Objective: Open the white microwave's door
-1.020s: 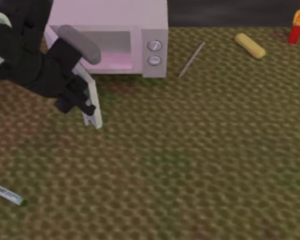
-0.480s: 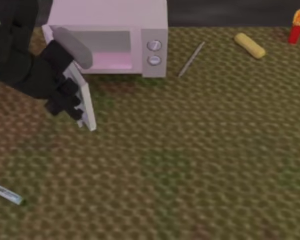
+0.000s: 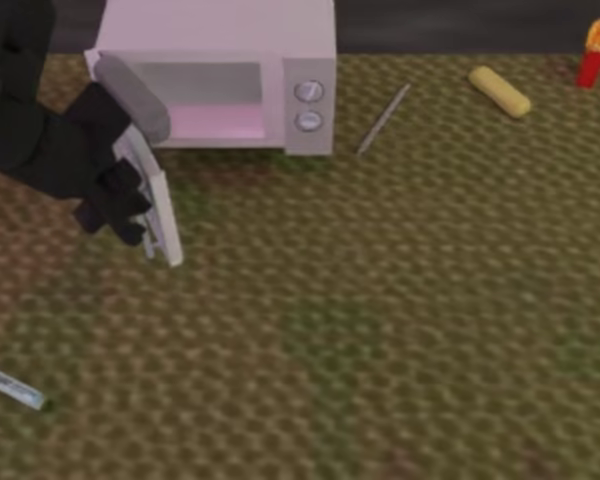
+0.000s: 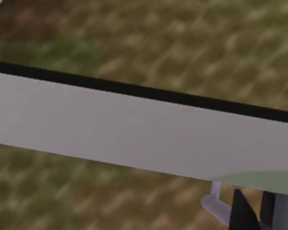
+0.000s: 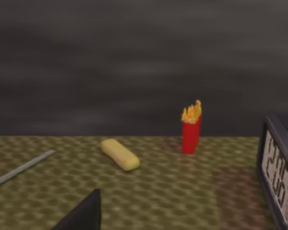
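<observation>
Surroundings: a thin grey rod (image 3: 383, 118) lies just right of the microwave (image 3: 216, 45), a yellow bar (image 3: 499, 90) and a red fries box (image 3: 595, 54) sit toward the table's (image 3: 380, 330) far right corner, and a pen-like stick (image 3: 10, 386) lies at the left edge, near side. In our right wrist view a clock face (image 5: 277, 175) stands near the fries box.
Obstructions: nothing lies on the mat beside the door (image 3: 158, 200); the rod is well apart from it.
Microwave: at the far edge, left of centre, front facing the near edge, knob panel (image 3: 309, 105) on its right; the pinkish cavity shows.
Door: hinged at the microwave's left front corner, standing out from it, long axis running from the far edge toward the near edge, free end slightly rightward.
Left gripper (image 3: 140, 215): at the door's free end, clamped on the door's handle.
Right gripper: outside the top view; we cannot tell its state from our wrist view.
</observation>
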